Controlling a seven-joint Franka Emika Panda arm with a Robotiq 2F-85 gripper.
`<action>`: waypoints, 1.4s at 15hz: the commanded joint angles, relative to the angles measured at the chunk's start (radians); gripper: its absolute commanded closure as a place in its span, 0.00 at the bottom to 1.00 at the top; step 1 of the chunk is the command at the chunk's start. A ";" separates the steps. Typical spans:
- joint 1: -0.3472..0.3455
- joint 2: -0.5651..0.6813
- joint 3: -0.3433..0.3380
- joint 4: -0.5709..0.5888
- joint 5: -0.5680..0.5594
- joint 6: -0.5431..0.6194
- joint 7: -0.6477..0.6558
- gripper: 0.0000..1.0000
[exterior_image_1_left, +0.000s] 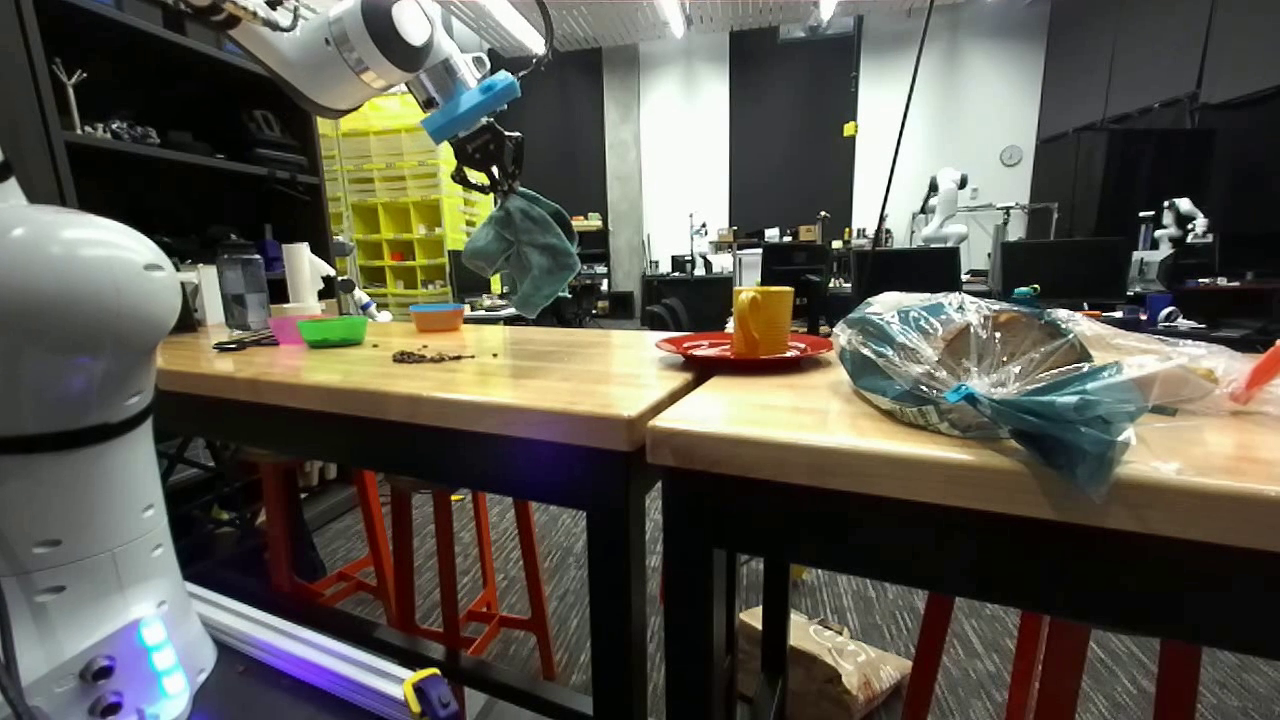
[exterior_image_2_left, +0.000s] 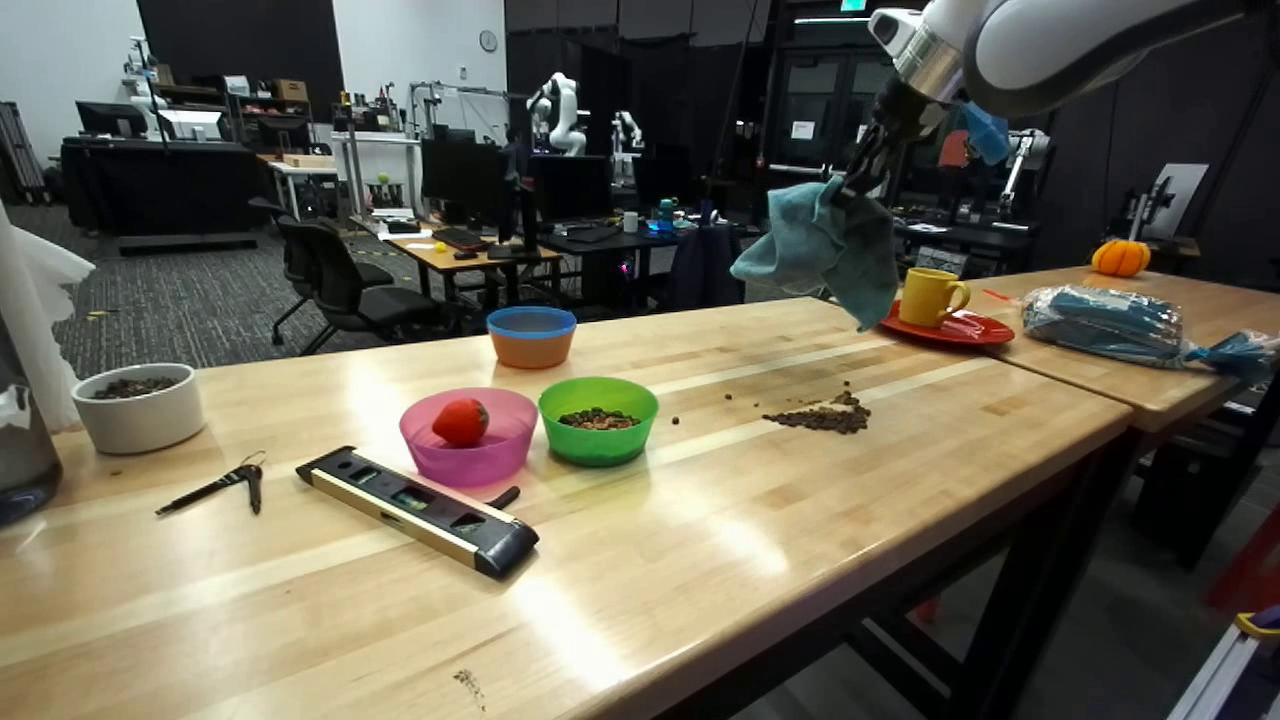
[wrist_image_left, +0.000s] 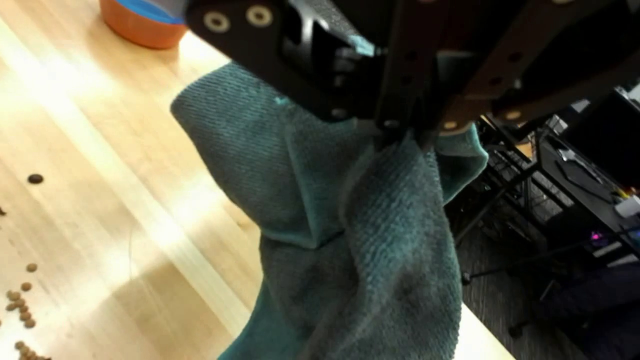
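My gripper is shut on a teal cloth, which hangs down in loose folds above the table. In an exterior view the gripper and cloth are in the air near the yellow mug on its red plate. In the wrist view the cloth hangs from the fingertips and hides part of the table. A scattered pile of small brown pellets lies on the wooden tabletop, apart from the cloth; some pellets show in the wrist view.
A green bowl of pellets, a pink bowl with a strawberry, an orange bowl, a white bowl, a level and keys stand on the table. A plastic-wrapped blue package lies beyond the mug.
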 joint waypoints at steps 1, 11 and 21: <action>-0.041 -0.002 0.014 0.016 -0.075 -0.112 0.129 0.98; -0.041 0.090 -0.017 0.043 -0.063 -0.245 0.290 0.98; -0.042 0.256 -0.029 0.134 -0.010 -0.397 0.414 0.98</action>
